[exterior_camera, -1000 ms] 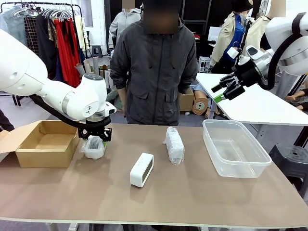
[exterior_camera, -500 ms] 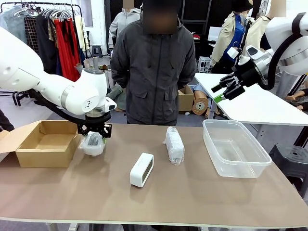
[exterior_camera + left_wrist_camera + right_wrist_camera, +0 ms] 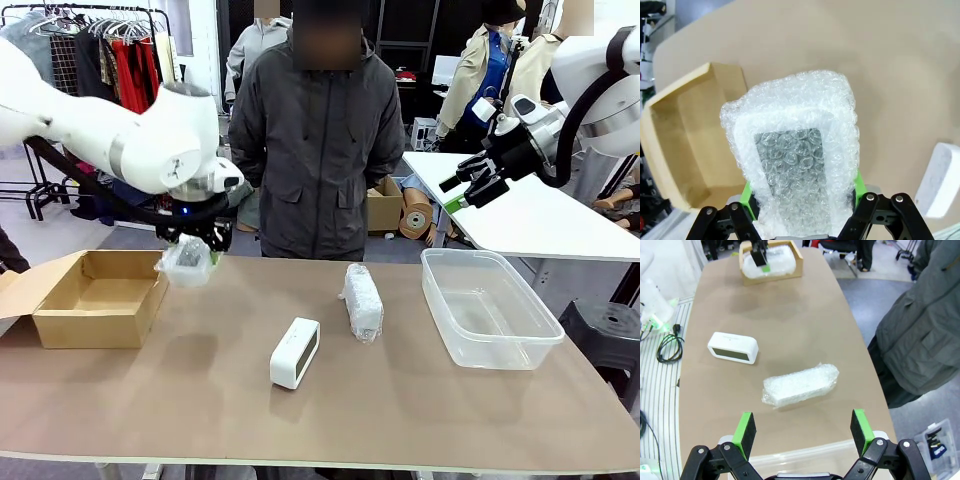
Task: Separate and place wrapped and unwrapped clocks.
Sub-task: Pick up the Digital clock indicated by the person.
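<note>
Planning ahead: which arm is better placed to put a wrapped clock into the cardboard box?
Left: the left gripper holds a wrapped clock aloft beside the cardboard box; the right gripper hangs open, far off.

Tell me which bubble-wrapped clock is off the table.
The wrapped clock clamped in the left gripper, held in the air near the cardboard box. The other wrapped clock lies ungripped on the table, near its middle.

No legible text, label, brand or number found; display of the unwrapped clock (image 3: 733,347) reads blank
</note>
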`<move>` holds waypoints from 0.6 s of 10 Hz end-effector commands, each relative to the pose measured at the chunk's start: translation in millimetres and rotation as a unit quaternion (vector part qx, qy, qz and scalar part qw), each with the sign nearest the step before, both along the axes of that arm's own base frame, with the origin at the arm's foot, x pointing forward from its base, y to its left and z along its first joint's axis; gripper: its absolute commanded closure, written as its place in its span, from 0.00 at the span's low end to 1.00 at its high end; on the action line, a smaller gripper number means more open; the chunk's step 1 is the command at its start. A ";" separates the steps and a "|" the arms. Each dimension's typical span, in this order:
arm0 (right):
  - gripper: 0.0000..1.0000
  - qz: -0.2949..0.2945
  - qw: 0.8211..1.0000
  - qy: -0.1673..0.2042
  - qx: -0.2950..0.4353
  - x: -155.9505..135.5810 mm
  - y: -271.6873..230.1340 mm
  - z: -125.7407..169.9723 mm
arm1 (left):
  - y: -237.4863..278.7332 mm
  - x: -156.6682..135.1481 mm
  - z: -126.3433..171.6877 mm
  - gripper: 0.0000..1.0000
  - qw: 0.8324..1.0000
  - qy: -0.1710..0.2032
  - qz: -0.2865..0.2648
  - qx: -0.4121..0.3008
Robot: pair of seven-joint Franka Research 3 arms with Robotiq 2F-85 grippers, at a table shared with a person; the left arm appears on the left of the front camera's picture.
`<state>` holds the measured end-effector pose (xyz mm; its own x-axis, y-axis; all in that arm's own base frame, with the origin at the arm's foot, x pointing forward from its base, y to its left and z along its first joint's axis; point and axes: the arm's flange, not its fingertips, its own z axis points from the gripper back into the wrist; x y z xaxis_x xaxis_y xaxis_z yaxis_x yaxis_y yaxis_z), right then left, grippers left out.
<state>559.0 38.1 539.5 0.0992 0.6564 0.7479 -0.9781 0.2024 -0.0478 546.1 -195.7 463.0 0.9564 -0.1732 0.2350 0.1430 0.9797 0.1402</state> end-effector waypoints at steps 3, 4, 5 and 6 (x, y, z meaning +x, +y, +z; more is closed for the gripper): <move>0.00 0.000 1.000 -0.003 0.000 0.5 -0.2 1.1 | 16.7 -21.4 74.3 1.00 0.999 -0.020 -0.041 0.009; 0.00 0.000 1.000 -0.003 0.000 0.5 -0.2 1.1 | 20.8 -21.8 91.5 1.00 0.998 -0.030 -0.048 0.010; 0.00 0.000 1.000 -0.003 0.000 0.5 -0.2 1.1 | 24.8 -22.7 106.6 1.00 0.998 -0.037 -0.055 0.011; 0.00 0.000 1.000 -0.003 0.000 0.5 -0.2 1.1 | 26.8 -25.8 122.1 1.00 0.997 -0.044 -0.065 0.011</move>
